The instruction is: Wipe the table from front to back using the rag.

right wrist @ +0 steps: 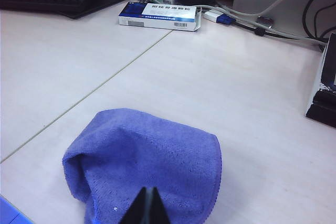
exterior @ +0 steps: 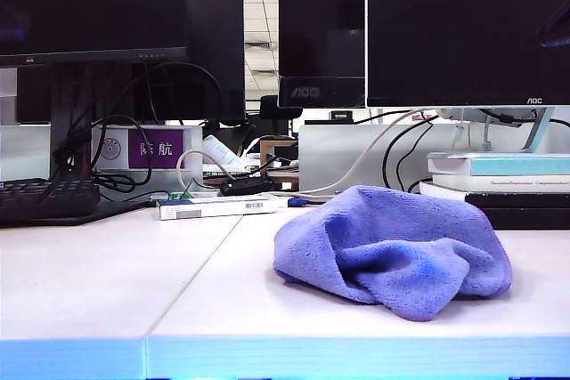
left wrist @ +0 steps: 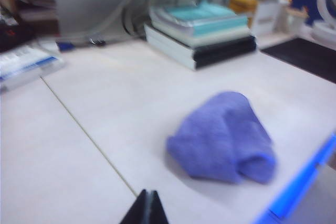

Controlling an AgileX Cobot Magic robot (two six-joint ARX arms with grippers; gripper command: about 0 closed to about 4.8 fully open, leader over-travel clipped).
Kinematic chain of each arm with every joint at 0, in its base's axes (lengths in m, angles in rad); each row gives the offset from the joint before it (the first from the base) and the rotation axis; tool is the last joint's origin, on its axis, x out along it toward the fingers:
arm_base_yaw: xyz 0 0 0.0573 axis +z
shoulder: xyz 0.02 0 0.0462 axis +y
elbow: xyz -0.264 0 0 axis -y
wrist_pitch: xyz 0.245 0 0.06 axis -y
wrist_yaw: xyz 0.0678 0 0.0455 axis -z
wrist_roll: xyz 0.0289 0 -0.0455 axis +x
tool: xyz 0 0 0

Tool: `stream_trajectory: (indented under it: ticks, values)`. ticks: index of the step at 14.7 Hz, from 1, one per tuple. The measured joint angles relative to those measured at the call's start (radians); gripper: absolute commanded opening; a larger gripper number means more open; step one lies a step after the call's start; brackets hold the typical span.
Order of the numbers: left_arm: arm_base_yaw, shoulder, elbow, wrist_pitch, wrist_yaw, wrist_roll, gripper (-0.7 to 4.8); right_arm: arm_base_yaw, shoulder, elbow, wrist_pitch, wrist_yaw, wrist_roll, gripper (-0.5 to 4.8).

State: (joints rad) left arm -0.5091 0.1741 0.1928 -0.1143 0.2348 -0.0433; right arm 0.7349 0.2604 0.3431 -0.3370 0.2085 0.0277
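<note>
Two grippers: neither shows from the room camera; each seen only in its own wrist view as a dark tip.
Left gripper: fingers pressed together into one point, holding nothing, up off the table, rag off to one side and apart from it.
Right gripper: fingers closed tight, nothing between them, tip seen over the rag's near part in its wrist view; hover, not contact.
Rag: bunched in a rumpled heap near the blue front edge, right of the seam, in front of the books. Not spread flat.
Task state: my read, wiping not yet begun; rag lies loose, nobody holds it.
Risk 1: closed fingers cannot pinch cloth; if they come down like this they only shove the heap, which rolls or skids instead of wiping.
Risk 2: rag lies close to the front edge; a push the wrong way could drop it off the table.
Risk 3: heap is folded, so a grab may catch just one layer, and the rest trails or slips out mid-stroke.
Risk 4: stroke runs toward the back, where books, box and cables sit; a long push could hit or drag them.
Risk 5: left wrist view is blurred, so aiming from it looks unreliable.
</note>
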Motion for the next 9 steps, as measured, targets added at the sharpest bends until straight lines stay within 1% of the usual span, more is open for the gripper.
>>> stream_trajectory:
  ticks: [1, 2, 4, 6, 8, 9]
  values:
    - [0.000, 0.000, -0.071, 0.087, -0.012, -0.013, -0.05, 0.000, 0.000, 0.000, 0.000, 0.000, 0.000, 0.00]
    - [0.000, 0.000, -0.105, 0.129, -0.012, -0.018, -0.05, 0.000, 0.000, 0.000, 0.000, 0.000, 0.000, 0.00]
    - [0.000, -0.039, -0.153, 0.148, -0.032, -0.022, -0.05, 0.000, 0.000, 0.000, 0.000, 0.000, 0.000, 0.00]
    - [0.029, -0.079, -0.172, 0.152, -0.055, -0.023, -0.05, 0.000, 0.000, 0.000, 0.000, 0.000, 0.000, 0.00]
    - [0.132, -0.138, -0.185, 0.137, -0.058, -0.030, -0.05, 0.000, 0.000, 0.000, 0.000, 0.000, 0.000, 0.00]
    - [0.218, -0.148, -0.185, 0.137, -0.053, -0.040, -0.05, 0.000, 0.000, 0.000, 0.000, 0.000, 0.000, 0.00]
